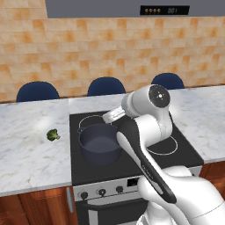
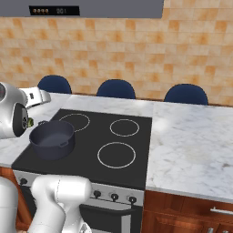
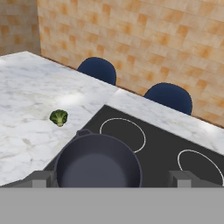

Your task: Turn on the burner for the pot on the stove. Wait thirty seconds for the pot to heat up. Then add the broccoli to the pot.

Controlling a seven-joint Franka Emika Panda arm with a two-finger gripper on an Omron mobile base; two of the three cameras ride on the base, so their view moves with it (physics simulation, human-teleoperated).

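Note:
The dark blue-grey pot [image 1: 100, 144] [image 2: 52, 139] [image 3: 98, 166] stands without a lid on the front-left ring of the black stove [image 1: 176, 154] [image 2: 91, 136] [image 3: 162, 144]. The small green broccoli [image 1: 53, 135] [image 3: 58, 117] lies on the marble counter left of the stove. My gripper [image 1: 112, 115] [image 2: 37, 96] [image 3: 112, 179] hovers high on the near side of the pot, pointing left toward the counter. It is open, its fingertips [image 3: 43, 179] stand wide apart and nothing is between them.
Small dark knobs [image 1: 102, 191] [image 2: 113, 196] line the silver front panel. Marble counter [image 1: 26, 154] [image 2: 191, 145] runs on both sides of the stove. Three blue chair backs [image 1: 106, 86] [image 2: 116, 88] stand behind the counter, against an orange tiled wall. A grey hood hangs overhead.

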